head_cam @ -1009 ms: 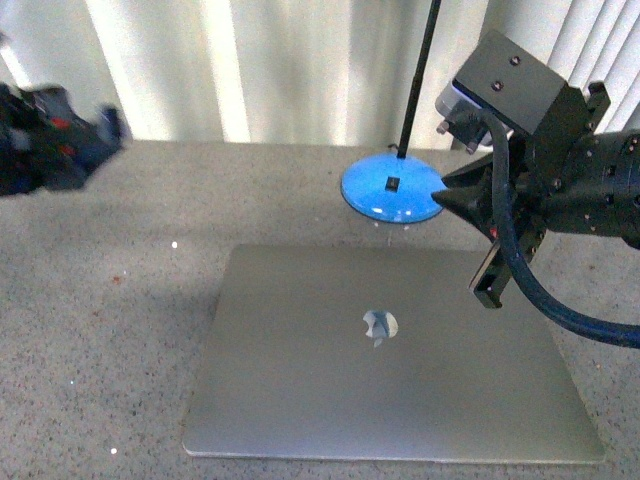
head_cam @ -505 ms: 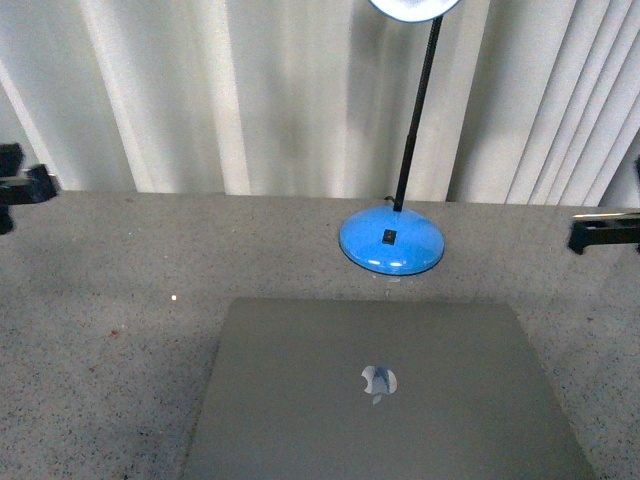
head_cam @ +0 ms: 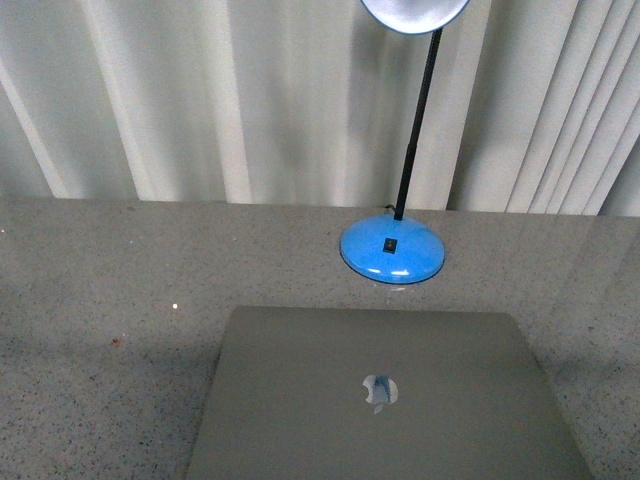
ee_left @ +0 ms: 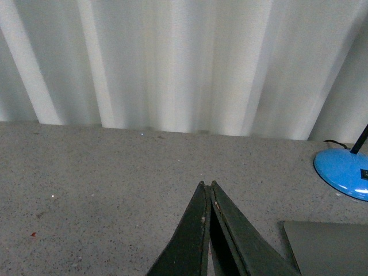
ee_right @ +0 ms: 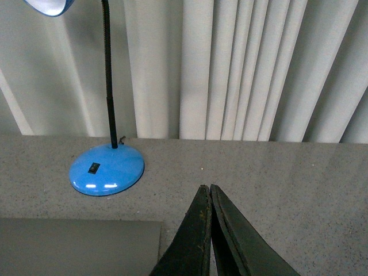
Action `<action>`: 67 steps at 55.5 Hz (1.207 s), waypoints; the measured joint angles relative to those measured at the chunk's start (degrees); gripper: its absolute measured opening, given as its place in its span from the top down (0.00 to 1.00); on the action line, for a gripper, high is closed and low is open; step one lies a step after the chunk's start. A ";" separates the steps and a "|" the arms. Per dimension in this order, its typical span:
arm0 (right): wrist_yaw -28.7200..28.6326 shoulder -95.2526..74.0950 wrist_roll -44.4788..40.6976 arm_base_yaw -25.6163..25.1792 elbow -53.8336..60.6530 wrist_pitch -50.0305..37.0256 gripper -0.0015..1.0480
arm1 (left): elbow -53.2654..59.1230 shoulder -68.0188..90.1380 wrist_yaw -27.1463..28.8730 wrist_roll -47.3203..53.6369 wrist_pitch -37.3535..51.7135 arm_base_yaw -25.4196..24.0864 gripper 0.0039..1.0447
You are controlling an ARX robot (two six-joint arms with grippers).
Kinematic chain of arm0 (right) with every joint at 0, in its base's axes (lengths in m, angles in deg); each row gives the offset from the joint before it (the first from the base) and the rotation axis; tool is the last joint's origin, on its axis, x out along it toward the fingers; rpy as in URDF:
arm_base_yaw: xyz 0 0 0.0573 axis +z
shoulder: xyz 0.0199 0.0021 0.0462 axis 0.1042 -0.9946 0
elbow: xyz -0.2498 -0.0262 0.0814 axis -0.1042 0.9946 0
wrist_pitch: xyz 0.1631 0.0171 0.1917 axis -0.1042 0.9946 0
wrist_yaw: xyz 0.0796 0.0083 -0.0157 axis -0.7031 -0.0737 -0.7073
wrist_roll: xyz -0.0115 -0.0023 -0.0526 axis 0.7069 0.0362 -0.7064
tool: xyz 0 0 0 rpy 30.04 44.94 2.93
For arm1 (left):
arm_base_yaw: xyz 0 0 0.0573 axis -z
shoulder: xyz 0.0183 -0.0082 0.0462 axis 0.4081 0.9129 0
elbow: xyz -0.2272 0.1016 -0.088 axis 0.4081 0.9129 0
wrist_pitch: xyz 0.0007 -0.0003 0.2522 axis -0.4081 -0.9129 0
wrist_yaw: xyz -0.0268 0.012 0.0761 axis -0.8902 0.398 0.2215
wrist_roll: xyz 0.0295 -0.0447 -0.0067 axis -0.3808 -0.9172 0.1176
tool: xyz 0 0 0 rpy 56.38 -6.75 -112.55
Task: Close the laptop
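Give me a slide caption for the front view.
Closed laptop lying flat on the table before a blue desk lamp.

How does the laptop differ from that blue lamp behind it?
The laptop is silver-grey and lies flat with its lid shut, logo up; the lamp has a glossy blue round base and a thin black neck rising to a lit head. The laptop is far wider than the lamp's base. Both rest on the speckled table.
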 joint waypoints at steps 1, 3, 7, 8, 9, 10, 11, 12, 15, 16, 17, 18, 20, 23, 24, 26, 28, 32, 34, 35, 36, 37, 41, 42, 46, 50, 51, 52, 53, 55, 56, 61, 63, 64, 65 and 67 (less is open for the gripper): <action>-0.09 0.94 0.00 -0.07 0.00 1.07 0.97 | 0.28 -0.44 0.00 0.00 -0.44 0.00 0.97; -1.20 4.50 0.02 -1.03 0.13 4.57 0.97 | 0.96 -2.29 -0.07 0.00 -1.64 0.00 0.97; -4.13 9.75 0.04 -3.43 0.74 8.24 0.97 | 1.95 -5.46 -0.20 0.02 -3.89 0.00 0.97; -4.13 10.93 0.07 -3.80 0.94 8.94 0.97 | 2.10 -5.90 -0.20 0.00 -4.20 0.00 0.97; -4.11 11.43 0.09 -3.96 1.05 9.25 0.97 | 2.36 -6.82 -0.17 0.02 -4.76 0.00 0.97; -4.07 12.48 0.11 -4.28 1.27 9.92 0.97 | 2.60 -7.76 -0.17 0.00 -5.38 0.00 0.97; -4.07 13.18 0.11 -4.46 1.42 10.45 0.97 | 2.80 -8.66 -0.17 0.00 -5.97 0.00 0.97; -4.09 14.34 0.13 -4.55 1.68 11.34 0.97 | 2.91 -9.11 -0.17 0.00 -6.29 0.00 0.97; -4.33 17.33 0.13 -4.57 2.43 13.92 0.97 | 3.67 -12.63 -0.17 0.02 -9.11 0.00 0.97; -4.44 18.60 0.13 -4.57 2.73 14.93 0.97 | 3.85 -13.44 -0.17 0.02 -9.77 0.00 0.97; -4.48 19.04 0.13 -4.57 2.82 15.28 0.97 | 4.04 -14.29 -0.17 0.02 -10.47 0.00 0.97; -4.48 20.39 0.13 -4.57 3.08 16.37 0.97 | 4.31 -15.63 -0.17 0.02 -11.54 0.00 0.97; -4.48 22.64 0.13 -4.59 3.43 18.21 0.97 | 4.70 -17.94 -0.17 0.00 -13.42 0.00 0.97; -4.48 25.77 0.13 -4.59 3.80 20.92 0.97 | 4.72 -21.03 -0.17 0.02 -16.04 0.00 0.97; -4.48 27.08 0.13 -4.59 3.96 22.03 0.97 | 4.74 -22.38 -0.17 0.02 -17.22 0.00 0.97; -4.46 28.79 0.13 -4.59 4.13 23.56 0.97 | 4.74 -24.11 -0.17 0.02 -18.71 0.00 0.97; -4.46 30.88 0.13 -4.59 4.24 25.44 0.97 | 4.76 -26.32 -0.17 0.02 -20.61 0.00 0.97; -4.48 34.93 0.13 -4.59 4.33 29.00 0.97 | 4.79 -30.40 -0.17 0.02 -24.22 0.00 0.97; -4.48 36.83 0.13 -4.59 4.35 30.75 0.97 | 4.81 -32.33 -0.17 0.02 -26.03 0.00 0.97; -4.48 37.92 0.13 -4.59 4.35 31.78 0.97 | 4.81 -33.09 -0.17 0.02 -26.75 0.00 0.97; -4.48 38.62 0.13 -4.59 4.35 32.44 0.97 | 4.81 -34.21 -0.17 0.02 -27.78 0.00 0.97; -4.48 39.69 0.13 -4.59 4.35 33.42 0.97 | 4.81 -34.93 -0.17 0.02 -28.44 0.00 0.97; -4.48 43.01 0.13 -4.59 4.35 36.50 0.97 | 4.83 -38.38 -0.17 0.02 -31.67 0.00 0.97; -4.48 43.63 0.13 -4.59 4.35 37.09 0.97 | 4.83 -38.86 -0.17 0.02 -32.09 0.00 0.97; -4.48 45.42 0.13 -4.59 4.35 38.80 0.97 | 4.83 -41.22 -0.17 0.02 -34.27 0.00 0.97; -4.48 47.28 0.13 -4.59 4.35 40.57 0.97 | 4.83 -43.10 -0.17 0.02 -36.09 0.00 0.97; -4.48 47.74 0.13 -4.59 4.35 40.98 0.97 | 4.83 -43.60 -0.17 0.02 -36.52 0.00 0.97; -4.48 48.24 0.13 -4.59 4.35 41.44 0.97 | 4.83 -44.09 -0.17 0.02 -37.03 0.00 0.97; -4.48 48.65 0.13 -4.59 4.35 41.88 0.97 | 4.83 -44.30 -0.17 0.02 -37.24 0.00 0.97; -4.48 49.33 0.13 -4.59 4.35 42.51 0.97 | 4.83 -45.22 -0.17 0.02 -38.12 0.00 0.97; -4.48 49.77 0.13 -4.59 4.35 42.93 0.97 | 4.83 -45.68 -0.17 0.02 -38.58 0.00 0.97; -4.48 51.76 0.13 -4.59 4.35 44.94 0.97 | 4.83 -47.76 -0.17 0.02 -40.63 0.00 0.97; -4.48 52.33 0.13 -4.59 4.35 45.48 0.97 | 4.83 -48.35 -0.17 0.02 -41.20 0.00 0.97; -4.48 52.74 0.13 -4.59 4.35 45.88 0.97 | 4.83 -48.76 -0.17 0.02 -41.59 0.00 0.97; -4.50 53.11 0.13 -4.59 4.35 46.27 0.97 | 4.83 -49.16 -0.17 0.02 -42.01 0.00 0.97; -4.48 53.70 0.13 -4.59 4.35 46.84 0.97 | 4.83 -49.75 -0.17 0.02 -42.60 0.00 0.97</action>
